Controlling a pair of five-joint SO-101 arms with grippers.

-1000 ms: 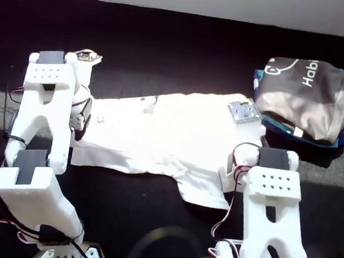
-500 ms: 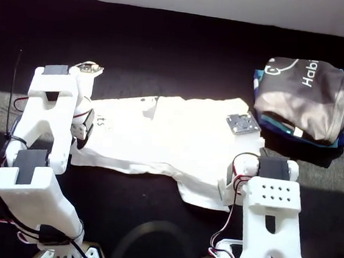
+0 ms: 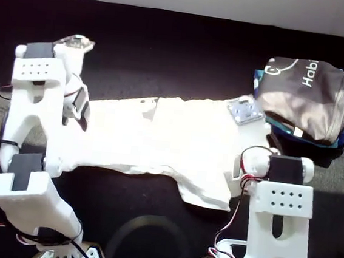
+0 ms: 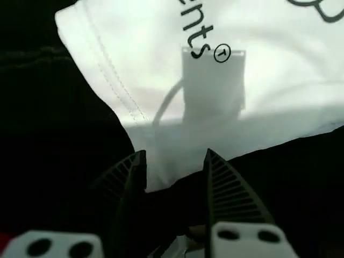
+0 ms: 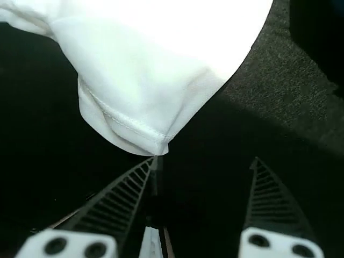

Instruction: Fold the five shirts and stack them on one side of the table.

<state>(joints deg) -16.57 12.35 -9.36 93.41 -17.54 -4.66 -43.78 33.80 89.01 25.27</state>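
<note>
Across the dark counter (image 3: 167,49) we've got the white shirt (image 3: 171,141) spread out flat, running sideways between the two arms. One sleeve (image 3: 205,193) pokes out toward the near edge.

The left arm (image 3: 36,110) stands over the shirt's left end. The right arm (image 3: 281,200) sits at the near right, just beside that sleeve.

Far right of the counter is the stack (image 3: 306,96) of folded shirts. It has a grey one on top, a blue one peeking out underneath and something dark at the bottom. It's just beside the white shirt's right end, and we can't tell if they actually touch.

The left gripper (image 4: 174,156) is partly open, hanging right over the shirt's edge. White fabric shows in the gap between its fingers, but it isn't pinching anything.

The right gripper (image 5: 204,159) is spread wide with nothing in it. One fingertip sits right by the sleeve's stitched hem and the other is out over the bare counter.
</note>
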